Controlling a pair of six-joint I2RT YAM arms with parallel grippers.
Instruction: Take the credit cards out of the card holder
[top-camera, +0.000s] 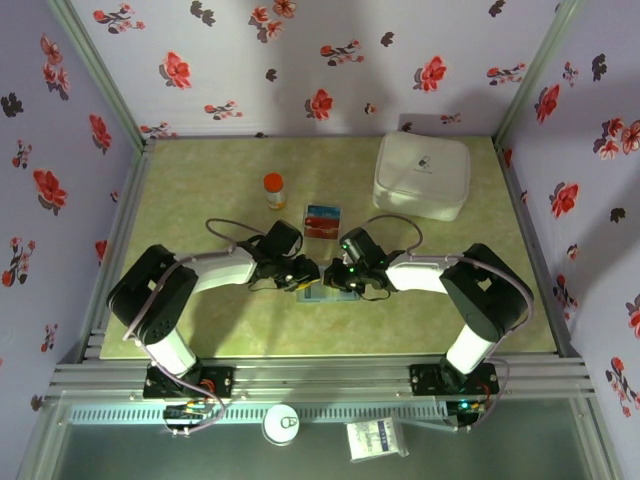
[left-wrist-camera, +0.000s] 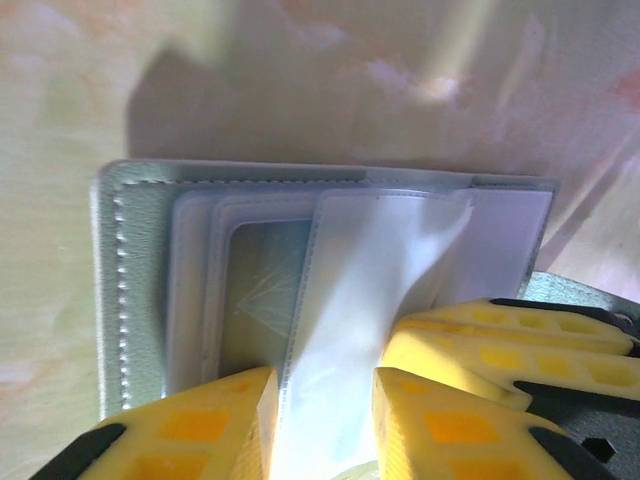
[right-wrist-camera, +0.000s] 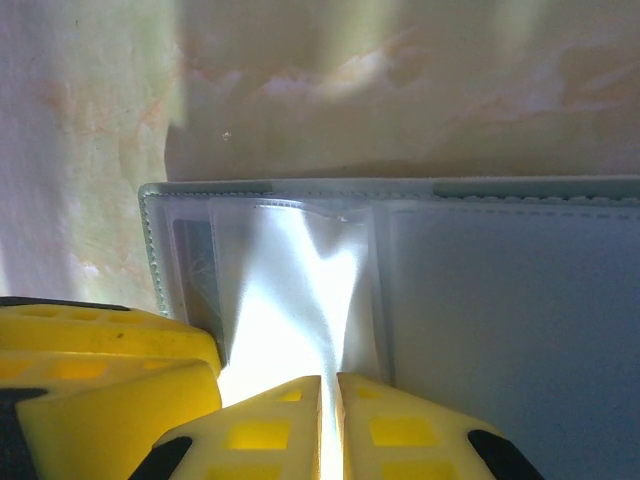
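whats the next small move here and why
Likely: hold the right end effector pinched on the clear sleeve and slide the left end effector toward the patterned card that seems to sit in a pocket of the card holder. The pinched sleeve looks empty, and some credit cards lie out on the table, so that card seems next.

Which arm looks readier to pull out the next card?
Probably the left. The right jaws are pinched shut on a clear sleeve, steadying the card holder; the left jaws stand apart, next to a card inside.
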